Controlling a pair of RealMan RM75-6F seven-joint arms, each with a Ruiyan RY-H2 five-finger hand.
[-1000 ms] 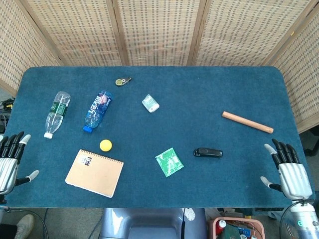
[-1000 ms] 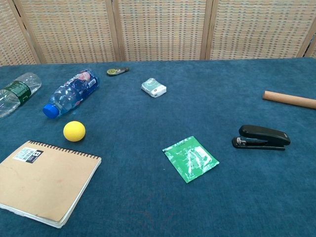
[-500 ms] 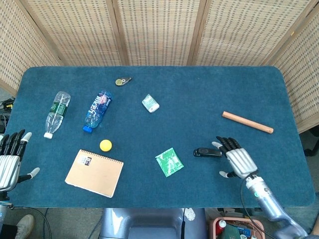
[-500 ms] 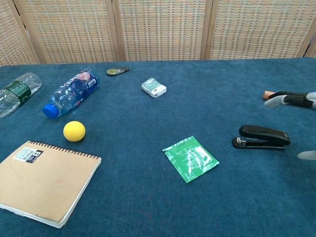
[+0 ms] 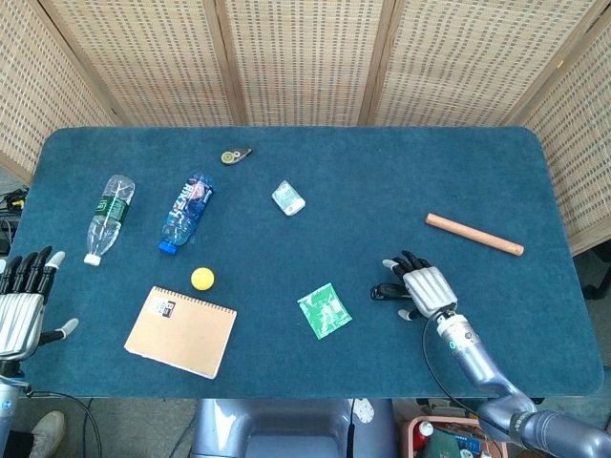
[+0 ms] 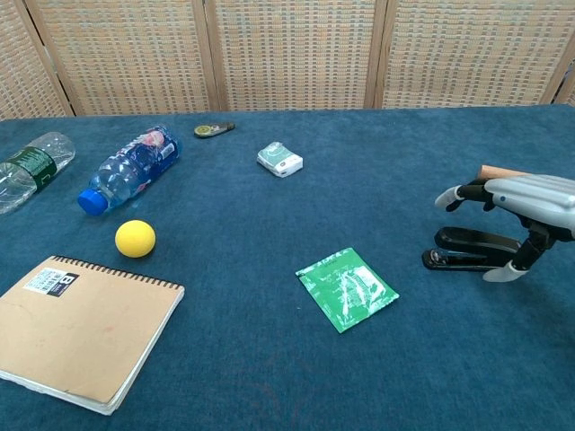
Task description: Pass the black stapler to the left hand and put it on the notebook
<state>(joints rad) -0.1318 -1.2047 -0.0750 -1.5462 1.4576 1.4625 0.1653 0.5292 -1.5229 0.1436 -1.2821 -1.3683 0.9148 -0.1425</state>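
Thumb low on the near side, fingers (image 6: 460, 193) arched over the far side: that is how the right hand (image 6: 526, 208) stands above the black stapler (image 6: 467, 249), spread apart and holding nothing, with the stapler flat on the table (image 5: 382, 172) under its palm. To do this grasp well, I judge the hand should settle lower so thumb and fingers meet the stapler's long sides near its middle, leaving one end free for the other hand to take. Beyond the fingertips toward the robot's left lies a green packet (image 6: 347, 288), then a yellow ball (image 6: 135, 238) just beside the notebook (image 6: 81, 330), which lies well apart from the stapler. The left hand (image 5: 21, 305) waits at the table's edge, fingers apart, holding nothing. Beyond the knuckles lies a wooden rod (image 5: 474, 234).
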